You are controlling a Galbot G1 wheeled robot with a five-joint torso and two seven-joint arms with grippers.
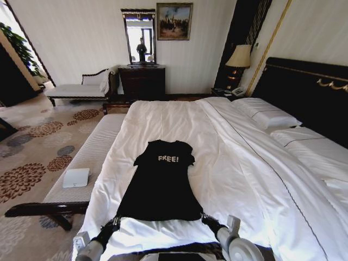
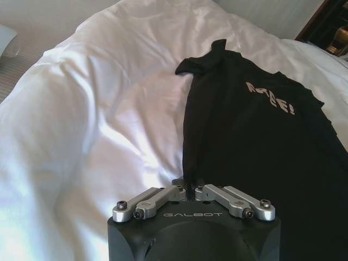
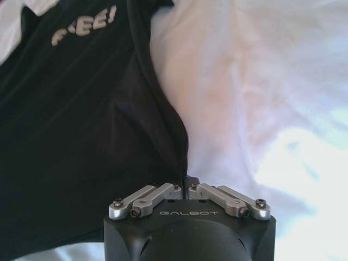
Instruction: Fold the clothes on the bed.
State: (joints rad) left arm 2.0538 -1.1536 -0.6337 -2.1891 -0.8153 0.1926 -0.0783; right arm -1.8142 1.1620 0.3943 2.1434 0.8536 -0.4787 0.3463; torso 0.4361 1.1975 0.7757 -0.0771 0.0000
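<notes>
The clothes, one black T-shirt [image 1: 163, 182] with a white "FREE!" print, lie flat on the bed [image 1: 234, 163], collar toward the far end and hem toward me. My left gripper [image 1: 116, 221] is shut on the hem's left corner. In the left wrist view that gripper [image 2: 188, 184] pinches the edge of the T-shirt [image 2: 255, 147] between closed fingers. My right gripper [image 1: 206, 218] is shut on the hem's right corner. In the right wrist view the gripper [image 3: 185, 183] clamps the side seam of the T-shirt [image 3: 81, 119]. White duvet [image 3: 261, 92] lies all around.
A pale upholstered bench [image 1: 95, 155] runs along the bed's left side with a white flat box [image 1: 75, 178] on it. Pillows [image 1: 266, 115] and a dark headboard [image 1: 304, 89] are at the right. A dresser [image 1: 142, 81], chaise [image 1: 81, 87] and lamp [image 1: 240, 57] stand by the far wall.
</notes>
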